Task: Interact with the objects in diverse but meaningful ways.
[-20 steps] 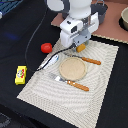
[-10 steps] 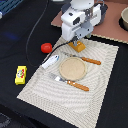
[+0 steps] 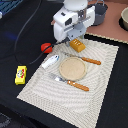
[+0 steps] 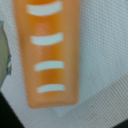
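The orange ridged loaf [image 3: 77, 46] lies on the striped placemat [image 3: 107, 75], beside the far edge of the plate. My gripper [image 3: 74, 39] hangs right above it. Its fingers are open. In the wrist view the loaf [image 4: 49, 52] fills the frame with its white ridges, lying on the mat, and one finger shows at the left edge. The red tomato ball [image 3: 46, 48] sits just off the mat at the exterior view's left. The white fish piece [image 3: 50, 62] lies on the mat near it. The yellow packet [image 3: 20, 74] lies on the black table further left.
A round tan plate [image 3: 73, 68] sits mid-mat, with a wooden-handled knife [image 3: 86, 60] beyond it and a wooden-handled fork [image 3: 71, 83] on its near side. A grey pot [image 3: 100, 13] and a bowl [image 3: 124, 18] stand at the back right. A cable crosses the table at the back left.
The hand has shifted slightly above the orange loaf, and a little more of the loaf shows. The other toys have not moved.
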